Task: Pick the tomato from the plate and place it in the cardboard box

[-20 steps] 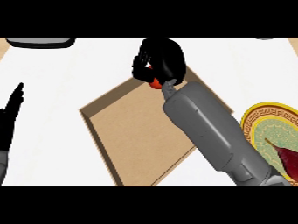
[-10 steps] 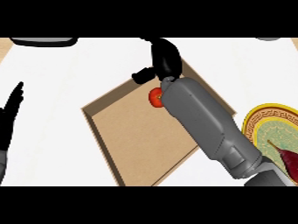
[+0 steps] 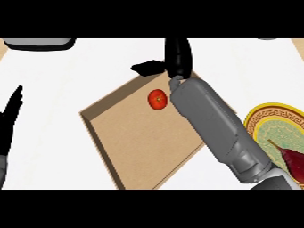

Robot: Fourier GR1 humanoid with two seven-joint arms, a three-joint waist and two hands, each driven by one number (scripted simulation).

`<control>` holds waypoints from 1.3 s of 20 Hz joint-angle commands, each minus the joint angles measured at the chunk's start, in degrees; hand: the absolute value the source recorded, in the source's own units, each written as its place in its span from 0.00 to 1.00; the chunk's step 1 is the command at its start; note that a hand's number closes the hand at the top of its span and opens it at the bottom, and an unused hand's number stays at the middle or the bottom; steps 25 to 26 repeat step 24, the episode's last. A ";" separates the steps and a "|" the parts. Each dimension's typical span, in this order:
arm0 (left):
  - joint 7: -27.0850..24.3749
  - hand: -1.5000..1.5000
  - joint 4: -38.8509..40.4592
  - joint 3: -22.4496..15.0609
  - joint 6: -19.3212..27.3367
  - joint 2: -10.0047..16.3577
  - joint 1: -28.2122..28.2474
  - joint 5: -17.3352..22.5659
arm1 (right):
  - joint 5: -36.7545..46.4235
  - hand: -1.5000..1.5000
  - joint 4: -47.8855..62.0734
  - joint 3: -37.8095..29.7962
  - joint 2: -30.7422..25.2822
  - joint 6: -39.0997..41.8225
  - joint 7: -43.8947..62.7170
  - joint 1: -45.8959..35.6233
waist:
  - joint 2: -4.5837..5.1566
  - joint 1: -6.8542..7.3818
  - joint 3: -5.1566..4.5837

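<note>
A: Tomato, where?

B: The tomato [image 3: 158,99] lies on the floor of the cardboard box [image 3: 141,142], toward the box's far corner and just beside the right forearm [image 3: 213,129]. No finger is on it.

A: Right hand?

B: The right hand [image 3: 178,55] is past the box's far corner, toward the far edge of the counter [image 3: 82,67]. Fingers straight, thumb spread out to the side, nothing in them. I read it as a hand opened so the fruit can lie where it is.

A: Left hand?

B: The left hand [image 3: 6,120] is at the counter's left edge, fingers straight and pointing up, resting. It is well apart from the box. One hand is enough for this carry, so I'd judge it parked out of the way.

A: Plate?

B: The plate [image 3: 266,116] sits at the counter's right edge and has a gold rim. It holds one dark red pointed item [image 3: 299,162] and no tomato.

A: How far along?

B: Placing looks complete, and only the withdrawal is left. The forearm crosses above the box's right wall, so lifting clear before pulling back would spare the box a nudge.
</note>
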 commanded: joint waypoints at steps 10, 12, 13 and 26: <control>1.38 0.50 -3.02 2.51 -1.64 0.29 3.78 0.02 | -9.56 0.00 -28.96 -9.13 -15.46 10.19 -3.08 23.03 | -0.62 -2.12 0.01; -0.31 0.50 0.75 3.06 -1.47 0.18 1.13 -0.77 | -10.40 0.00 -35.42 -9.77 -18.45 12.33 -1.22 27.44 | -0.59 -2.73 -0.03; -0.74 0.50 -1.83 2.90 -0.52 -0.51 3.47 -1.17 | -10.61 0.00 -36.00 -11.07 -19.37 11.84 -2.83 30.44 | -0.54 -2.16 -0.01; 0.30 0.50 -2.38 2.70 -0.77 -2.64 2.37 -3.65 | -21.93 0.00 -46.25 -24.29 -33.92 31.47 -8.10 48.76 | -0.29 -1.57 -0.01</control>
